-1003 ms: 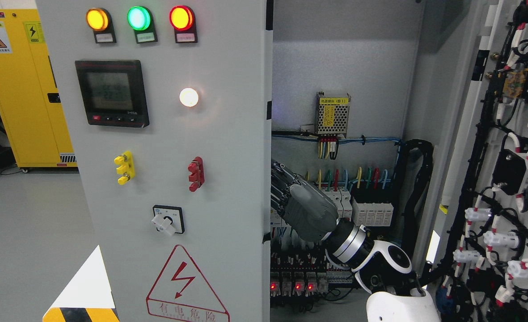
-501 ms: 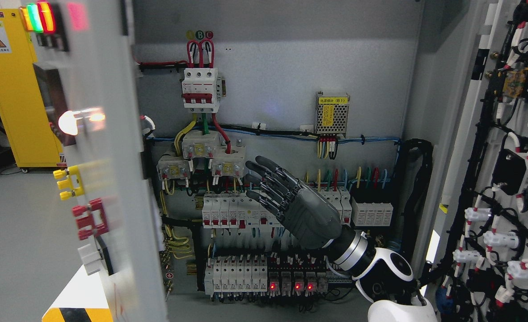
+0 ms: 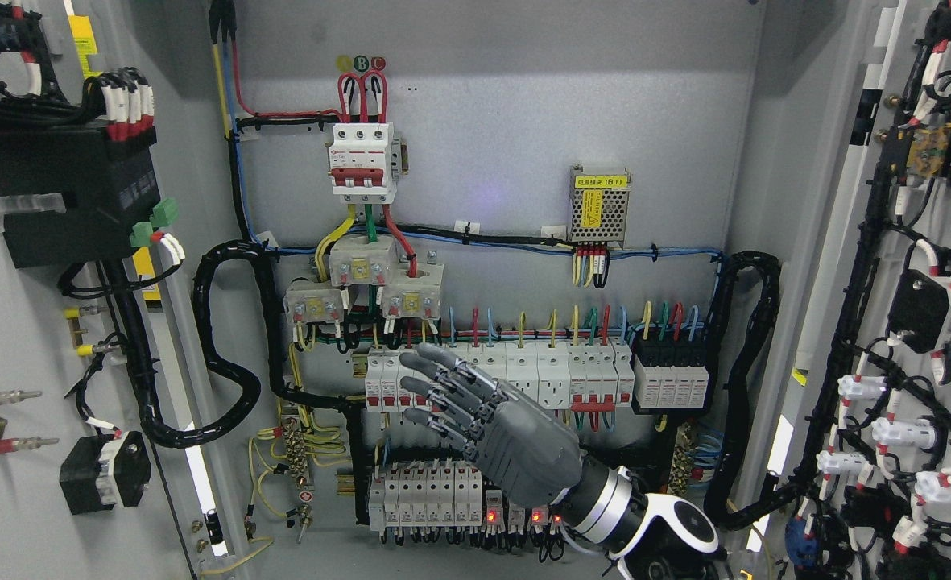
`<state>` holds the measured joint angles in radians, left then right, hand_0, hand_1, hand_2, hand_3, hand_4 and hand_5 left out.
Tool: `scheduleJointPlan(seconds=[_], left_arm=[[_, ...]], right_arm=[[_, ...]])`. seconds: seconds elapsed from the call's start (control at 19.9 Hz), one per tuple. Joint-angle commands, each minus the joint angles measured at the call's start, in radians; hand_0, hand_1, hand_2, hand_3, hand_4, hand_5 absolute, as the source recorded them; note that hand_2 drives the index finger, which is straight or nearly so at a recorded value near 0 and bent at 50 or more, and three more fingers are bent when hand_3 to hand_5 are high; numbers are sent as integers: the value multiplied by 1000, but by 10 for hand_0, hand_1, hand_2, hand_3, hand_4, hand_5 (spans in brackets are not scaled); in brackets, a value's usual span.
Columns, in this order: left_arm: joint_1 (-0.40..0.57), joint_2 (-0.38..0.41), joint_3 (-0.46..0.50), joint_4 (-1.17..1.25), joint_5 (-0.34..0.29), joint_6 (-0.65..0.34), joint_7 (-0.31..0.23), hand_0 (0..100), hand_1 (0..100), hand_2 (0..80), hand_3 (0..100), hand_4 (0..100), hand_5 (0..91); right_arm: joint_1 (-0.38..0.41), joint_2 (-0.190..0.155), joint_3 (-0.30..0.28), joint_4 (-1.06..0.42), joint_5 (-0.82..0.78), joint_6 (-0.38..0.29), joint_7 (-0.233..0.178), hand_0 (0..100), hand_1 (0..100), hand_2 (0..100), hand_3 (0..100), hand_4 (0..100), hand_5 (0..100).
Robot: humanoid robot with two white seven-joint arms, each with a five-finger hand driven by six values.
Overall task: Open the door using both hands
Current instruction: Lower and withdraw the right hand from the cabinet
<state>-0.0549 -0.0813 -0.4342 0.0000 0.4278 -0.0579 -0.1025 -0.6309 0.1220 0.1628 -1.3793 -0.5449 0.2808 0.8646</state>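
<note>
Head view shows the left door (image 3: 56, 322) has swung from nearly shut to fully open, its wired back facing us; the right hand (image 3: 491, 427), fingers (image 3: 431, 379) spread and empty, has dropped lower; opening looks complete

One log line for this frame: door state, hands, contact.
left door: swung open, inner wiring showing | right door: open | right hand: open, fingers spread, touching nothing | left hand: not in view
</note>
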Motion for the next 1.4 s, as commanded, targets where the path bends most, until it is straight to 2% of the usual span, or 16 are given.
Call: scheduleJointPlan(seconds=[0.0,0.15,0.6,0.8,1.05,1.35], left_arm=[[0,-2,0,-17,0,-2,0,120,556,0,0,0,0],[0,-2,0,-17,-1,0,0,120,556,0,0,0,0],[0,-2,0,-17,0,0,0,120,556,0,0,0,0],[0,-2,0,-17,0,0,0,120,556,0,0,0,0],[0,-2,0,-18,0,0,0,120,556,0,0,0,0],[0,-2,0,-17,0,-2,0,120,556,0,0,0,0]], right_arm=[[63,1,228,-95,13,1,-6,0,500,40,0,0,0],[74,2,315,-95,74,-3,-47,0,500,40,0,0,0],[68,30,486,-95,79,-6,-70,0,500,40,0,0,0],[68,30,537,-92,79,-11,-134,0,500,40,0,0,0],[54,31,604,-99,71,-12,-139,0,500,40,0,0,0],[28,31,618,-95,60,-14,-142,0,500,40,0,0,0]])
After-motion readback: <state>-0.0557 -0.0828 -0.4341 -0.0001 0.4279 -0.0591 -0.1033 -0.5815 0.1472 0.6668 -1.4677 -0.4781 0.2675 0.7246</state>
